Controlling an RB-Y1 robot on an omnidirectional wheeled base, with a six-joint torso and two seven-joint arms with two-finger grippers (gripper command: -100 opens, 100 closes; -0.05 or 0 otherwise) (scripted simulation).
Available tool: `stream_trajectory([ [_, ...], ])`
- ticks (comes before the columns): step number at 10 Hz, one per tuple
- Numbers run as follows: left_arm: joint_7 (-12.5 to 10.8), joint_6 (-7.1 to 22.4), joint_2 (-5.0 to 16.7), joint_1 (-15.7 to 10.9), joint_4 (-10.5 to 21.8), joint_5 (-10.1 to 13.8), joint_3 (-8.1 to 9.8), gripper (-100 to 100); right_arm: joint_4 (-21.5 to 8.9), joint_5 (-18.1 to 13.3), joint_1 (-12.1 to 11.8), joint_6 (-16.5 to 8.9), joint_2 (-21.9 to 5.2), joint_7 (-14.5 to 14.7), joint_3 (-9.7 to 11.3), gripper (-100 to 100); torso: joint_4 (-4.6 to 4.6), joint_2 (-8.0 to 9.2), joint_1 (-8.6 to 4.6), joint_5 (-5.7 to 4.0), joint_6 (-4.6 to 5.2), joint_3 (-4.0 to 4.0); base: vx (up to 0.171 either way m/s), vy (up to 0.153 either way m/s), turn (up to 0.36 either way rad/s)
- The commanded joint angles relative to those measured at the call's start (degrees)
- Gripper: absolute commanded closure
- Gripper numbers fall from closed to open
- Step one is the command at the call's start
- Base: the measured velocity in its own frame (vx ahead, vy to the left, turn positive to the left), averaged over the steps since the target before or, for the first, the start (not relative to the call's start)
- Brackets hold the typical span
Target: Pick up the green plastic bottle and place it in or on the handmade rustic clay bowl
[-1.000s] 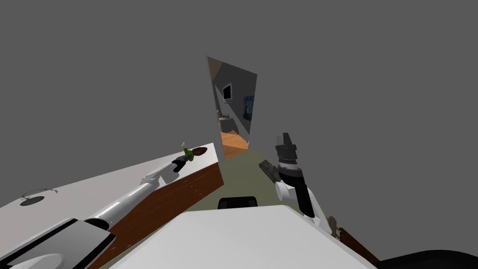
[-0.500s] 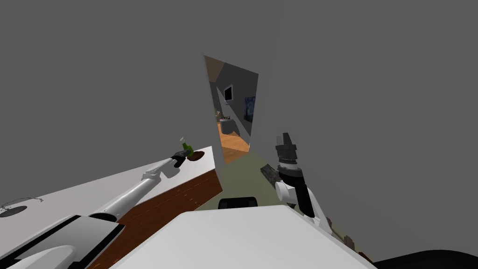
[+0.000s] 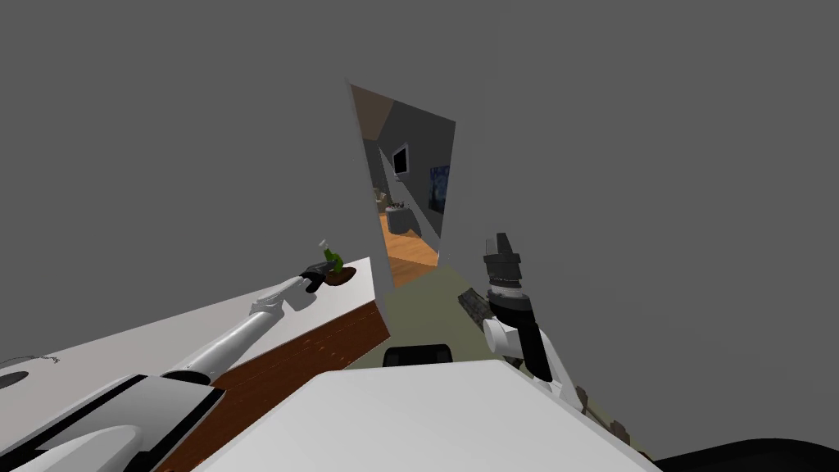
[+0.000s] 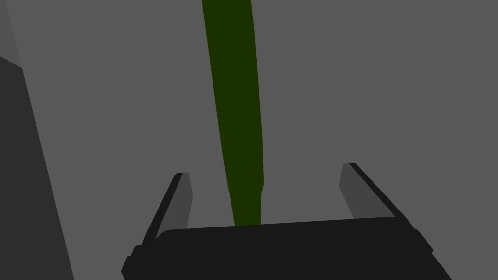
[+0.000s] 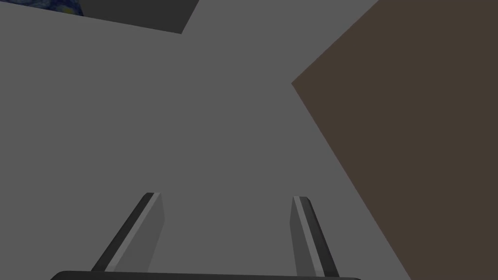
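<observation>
At the far corner of the white tabletop (image 3: 147, 338), the task looks close to finished. The left arm (image 3: 238, 336) stretches fully out across the tabletop to that corner. The right arm (image 3: 516, 328) is raised off to the side, well apart from the work, and the right gripper (image 3: 500, 244) has its fingers spread on nothing.

The brown bowl (image 3: 342, 276) sits right at the corner, near the tabletop's edge. The green bottle (image 3: 332, 258) stands tilted over it with its pale cap uppermost, and its base appears to be inside or on the bowl. Actual contact is too small to confirm.

In the wrist view, the left gripper (image 4: 265, 169) has its fingers (image 4: 181, 199) spread wide. The bottle runs between them with a gap on each side, so neither finger presses it.

By this reading the carry is done and the bottle looks let go. What remains is drawing the left gripper clear without tipping the bottle.
</observation>
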State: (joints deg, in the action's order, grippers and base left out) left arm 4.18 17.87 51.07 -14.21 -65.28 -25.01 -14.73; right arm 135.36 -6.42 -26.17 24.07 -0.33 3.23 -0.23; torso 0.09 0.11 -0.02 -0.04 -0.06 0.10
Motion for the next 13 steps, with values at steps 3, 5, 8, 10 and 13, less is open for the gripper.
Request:
stream_trajectory([
  [3,0.0,0.0,0.0,0.0,0.0,0.0,0.0,0,0.0,0.0,0.0,0.0,0.0,0.0,0.0,0,0.01,0.03,0.0,0.0,0.0,0.02,0.0,0.0,0.0],
  [5,-0.1,0.62,3.73,-0.27,-0.71,4.02,-1.66,-100,0.0,0.0,0.0,0.0,0.0,0.0,0.0,0,0.02,0.06,-0.06,-0.02,0.01,0.04,-0.015,-0.026,-0.077],
  [8,-0.2,1.25,7.45,-0.54,-1.41,8.04,-3.32,-100,0.0,0.0,0.0,0.0,0.0,0.0,0.0,0,0.03,0.12,-0.09,-0.03,0.0,0.07,-0.02,-0.024,-0.047],
  [10,-0.27,1.66,9.94,-0.72,-1.88,10.72,-4.43,-100,0.0,0.0,0.0,0.0,0.0,0.0,0.0,0,0.03,0.12,-0.09,-0.03,0.01,0.07,-0.015,-0.021,-0.056],
  [13,-0.31,1.69,11.51,-1.01,-1.8,12.43,-5.18,-100,0.0,0.0,0.0,0.0,0.0,0.0,0.0,0,0.03,0.1,-0.08,-0.02,0.0,0.06,-0.012,-0.016,-0.034],
])
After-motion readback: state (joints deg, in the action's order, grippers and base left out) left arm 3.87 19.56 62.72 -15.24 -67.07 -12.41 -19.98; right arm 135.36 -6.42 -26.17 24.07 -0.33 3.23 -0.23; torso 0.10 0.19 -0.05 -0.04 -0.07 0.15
